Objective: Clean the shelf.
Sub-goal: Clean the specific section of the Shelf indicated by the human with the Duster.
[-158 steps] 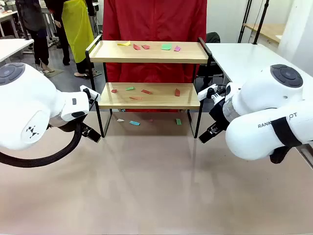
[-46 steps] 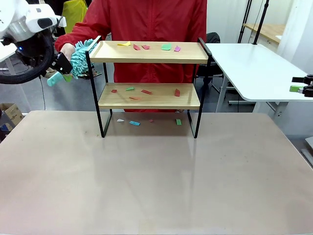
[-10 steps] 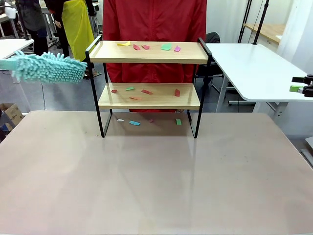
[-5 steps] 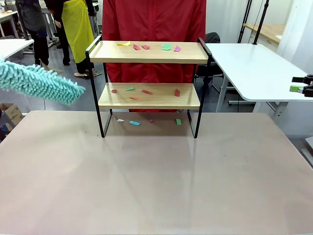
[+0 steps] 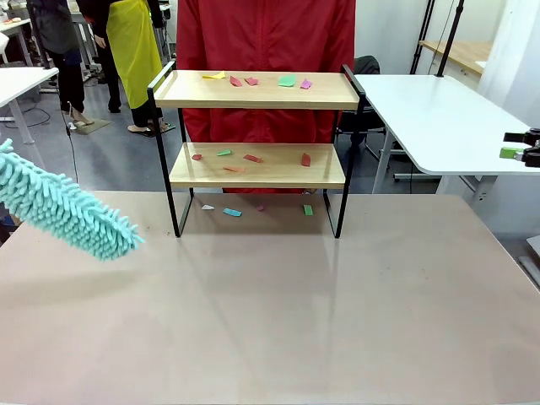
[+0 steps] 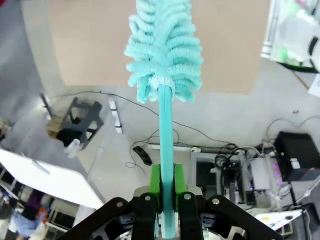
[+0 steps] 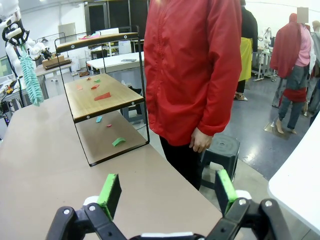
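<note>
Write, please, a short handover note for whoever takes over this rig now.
Left gripper: shut on the teal duster by its handle, head low near the table, left of the shelf.
Right gripper: open, empty, off to the right.
Shelf: far middle of the table; paper scraps on both boards and on the table beneath.
Done: duster in hand.
Left: sweeping, not yet begun.

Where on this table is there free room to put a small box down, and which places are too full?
The table is bare from the front legs of the shelf to the near edge, and right of the shelf. Crowded: both boards and the tabletop under them carry paper scraps; the duster hangs over the left side.
</note>
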`<state>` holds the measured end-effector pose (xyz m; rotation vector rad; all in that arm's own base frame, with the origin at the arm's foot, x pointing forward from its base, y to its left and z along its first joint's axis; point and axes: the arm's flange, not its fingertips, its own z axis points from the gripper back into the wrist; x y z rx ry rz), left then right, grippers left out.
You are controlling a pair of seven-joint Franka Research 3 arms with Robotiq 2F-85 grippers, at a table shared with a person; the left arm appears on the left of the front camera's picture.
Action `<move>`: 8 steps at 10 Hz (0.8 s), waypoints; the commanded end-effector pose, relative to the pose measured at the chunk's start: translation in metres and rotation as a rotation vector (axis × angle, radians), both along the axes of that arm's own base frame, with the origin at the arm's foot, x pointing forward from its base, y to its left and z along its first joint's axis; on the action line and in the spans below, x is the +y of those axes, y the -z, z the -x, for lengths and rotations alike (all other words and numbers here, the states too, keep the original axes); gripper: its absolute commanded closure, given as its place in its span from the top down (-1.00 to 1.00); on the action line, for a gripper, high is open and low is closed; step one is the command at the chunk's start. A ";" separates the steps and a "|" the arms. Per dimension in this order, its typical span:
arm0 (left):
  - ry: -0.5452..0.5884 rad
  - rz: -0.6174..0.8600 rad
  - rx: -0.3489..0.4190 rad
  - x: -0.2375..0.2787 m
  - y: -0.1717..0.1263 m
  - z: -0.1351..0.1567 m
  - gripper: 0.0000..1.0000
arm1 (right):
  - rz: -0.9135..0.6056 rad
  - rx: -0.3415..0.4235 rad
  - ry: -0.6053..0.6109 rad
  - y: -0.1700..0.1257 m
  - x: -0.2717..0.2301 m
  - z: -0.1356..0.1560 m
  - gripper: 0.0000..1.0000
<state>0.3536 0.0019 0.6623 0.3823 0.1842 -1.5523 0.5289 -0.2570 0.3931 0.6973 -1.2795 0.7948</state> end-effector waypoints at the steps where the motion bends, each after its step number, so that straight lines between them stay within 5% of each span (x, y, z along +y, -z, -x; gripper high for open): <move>1: 0.092 -0.031 0.061 -0.007 0.010 0.016 -0.74 | 0.010 0.012 0.011 -0.007 0.004 -0.001 1.00; 3: 0.058 0.044 0.077 -0.010 0.015 0.012 -0.74 | 0.010 0.012 0.011 -0.007 0.004 -0.001 1.00; 4: -0.011 0.062 0.015 -0.006 0.021 0.003 -0.74 | 0.010 0.012 0.011 -0.007 0.004 -0.001 1.00; 5: 0.076 0.004 0.069 -0.018 0.014 0.015 -0.74 | 0.010 0.012 0.011 -0.007 0.004 -0.001 1.00; 8: 0.076 0.004 0.069 -0.018 0.014 0.015 -0.74 | 0.010 0.012 0.011 -0.007 0.004 -0.001 1.00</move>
